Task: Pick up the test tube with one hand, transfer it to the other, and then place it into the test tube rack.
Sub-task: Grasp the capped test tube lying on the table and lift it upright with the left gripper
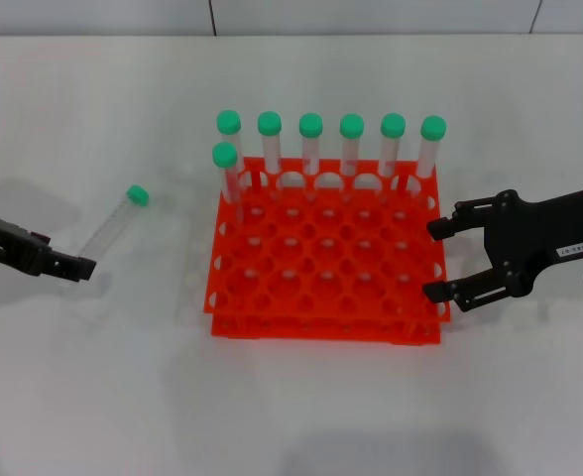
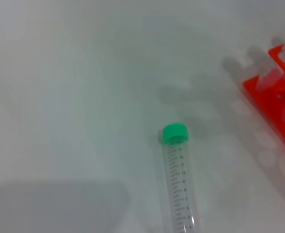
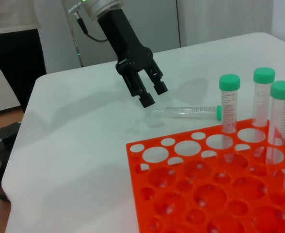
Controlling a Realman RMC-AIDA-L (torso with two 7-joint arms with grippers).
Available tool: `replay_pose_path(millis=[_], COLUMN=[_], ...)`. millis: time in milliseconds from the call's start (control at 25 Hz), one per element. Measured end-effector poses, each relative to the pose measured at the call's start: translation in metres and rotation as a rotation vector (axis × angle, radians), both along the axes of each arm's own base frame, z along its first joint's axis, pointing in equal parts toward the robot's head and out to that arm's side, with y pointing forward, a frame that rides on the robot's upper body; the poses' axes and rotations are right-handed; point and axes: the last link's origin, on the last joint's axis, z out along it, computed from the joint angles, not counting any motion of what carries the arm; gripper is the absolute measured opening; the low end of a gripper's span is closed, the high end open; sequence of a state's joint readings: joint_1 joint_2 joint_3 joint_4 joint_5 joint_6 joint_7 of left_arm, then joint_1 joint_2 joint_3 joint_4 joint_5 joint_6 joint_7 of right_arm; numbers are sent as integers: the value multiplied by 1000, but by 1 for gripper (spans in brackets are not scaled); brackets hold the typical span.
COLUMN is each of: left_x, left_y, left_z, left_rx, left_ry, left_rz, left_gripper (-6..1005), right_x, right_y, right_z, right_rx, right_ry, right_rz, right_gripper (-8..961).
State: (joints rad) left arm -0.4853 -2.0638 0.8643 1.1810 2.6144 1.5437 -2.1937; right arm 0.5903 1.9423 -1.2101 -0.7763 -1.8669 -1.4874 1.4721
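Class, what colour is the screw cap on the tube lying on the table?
Green, on the slim clear plastic tube; clearest in the left wrist view.

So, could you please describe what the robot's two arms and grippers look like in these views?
Both are black two-finger grippers. The left gripper has blocky fingers with no label visible; its arm is silver-white with a green light at the wrist and a thin black cable beside it. The right gripper has slimmer linkage fingers and a small white printed label on its black body.
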Motion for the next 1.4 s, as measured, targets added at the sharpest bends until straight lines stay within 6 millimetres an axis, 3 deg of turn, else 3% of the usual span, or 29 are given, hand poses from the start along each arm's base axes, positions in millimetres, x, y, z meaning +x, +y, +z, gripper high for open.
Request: replay_pose_path(millis=[720,920,1160,1400], left_x=[0,-1,-4,-11], left_y=[11,11,12,12], left_z=[-15,-15,-16,-16], left_rx=[-3,2,14,19], left_ry=[3,5,7,22], left_rz=[5,4,14,45], left_gripper=[799,675,424,408], right_x=[-5,-6,-8,-9], right_y=[1,1,1,0], right_z=[-6,-7,-7,-8], right_rx=[-2,-2,-2,-8], right_ry=[3,5,7,11], right_rz=[11,12,19,23], right_gripper=[811,811,810,809])
